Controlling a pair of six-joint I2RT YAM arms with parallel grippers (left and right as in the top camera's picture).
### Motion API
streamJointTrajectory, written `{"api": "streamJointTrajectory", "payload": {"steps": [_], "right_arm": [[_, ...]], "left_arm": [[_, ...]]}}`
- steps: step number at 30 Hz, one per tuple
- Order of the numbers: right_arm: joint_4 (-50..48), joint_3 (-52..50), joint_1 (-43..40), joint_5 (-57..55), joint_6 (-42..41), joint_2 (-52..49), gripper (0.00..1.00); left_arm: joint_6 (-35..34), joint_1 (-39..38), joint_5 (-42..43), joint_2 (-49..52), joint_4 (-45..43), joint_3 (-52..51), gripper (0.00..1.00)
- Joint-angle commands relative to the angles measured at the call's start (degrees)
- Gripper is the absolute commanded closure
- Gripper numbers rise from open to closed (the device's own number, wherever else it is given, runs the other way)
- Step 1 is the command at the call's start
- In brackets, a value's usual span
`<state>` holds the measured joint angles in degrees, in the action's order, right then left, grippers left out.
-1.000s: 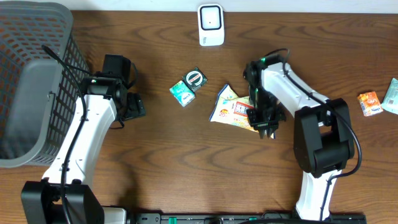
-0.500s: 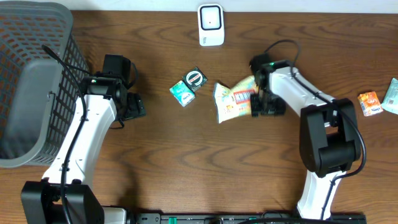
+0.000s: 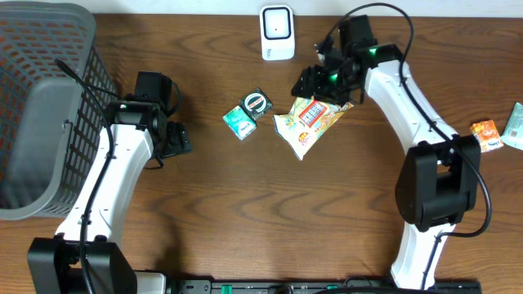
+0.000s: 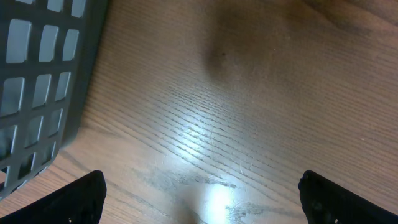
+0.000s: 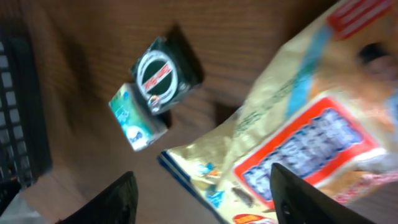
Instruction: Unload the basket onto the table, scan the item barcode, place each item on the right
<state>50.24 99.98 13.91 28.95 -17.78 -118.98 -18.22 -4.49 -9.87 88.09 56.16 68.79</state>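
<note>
Facing snack packet (image 3: 310, 124): right jaws, parted.

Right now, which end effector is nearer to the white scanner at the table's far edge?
Right. The right end effector hangs just right of the scanner, over the snack packet; the left end effector sits far left, toward the basket.

Yellow snack packet (image 3: 309, 124), red-and-white label facing up, was angled diagonally; white barcode scanner (image 3: 277, 33) stood near, beyond it, at the table's (image 3: 245, 229) far edge
</note>
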Motion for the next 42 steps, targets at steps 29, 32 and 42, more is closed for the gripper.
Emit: {"api": "streamJointTrajectory", "payload": {"steps": [29, 32, 42], "right_arm": [[5.7, -5.5, 7.8, -9.1, 5.8, 1.6, 0.99], [-1.0, -5.5, 7.8, -7.6, 3.9, 1.6, 0.99], [-6.9, -7.9, 9.7, -12.9, 0.9, 1.4, 0.99]], "left_arm": [[-0.8, 0.2, -1.1, 0.0, 0.2, -0.2, 0.02], [-0.8, 0.2, -1.1, 0.0, 0.2, -0.2, 0.02], [-0.8, 0.2, -1.1, 0.0, 0.2, -0.2, 0.02]]}}
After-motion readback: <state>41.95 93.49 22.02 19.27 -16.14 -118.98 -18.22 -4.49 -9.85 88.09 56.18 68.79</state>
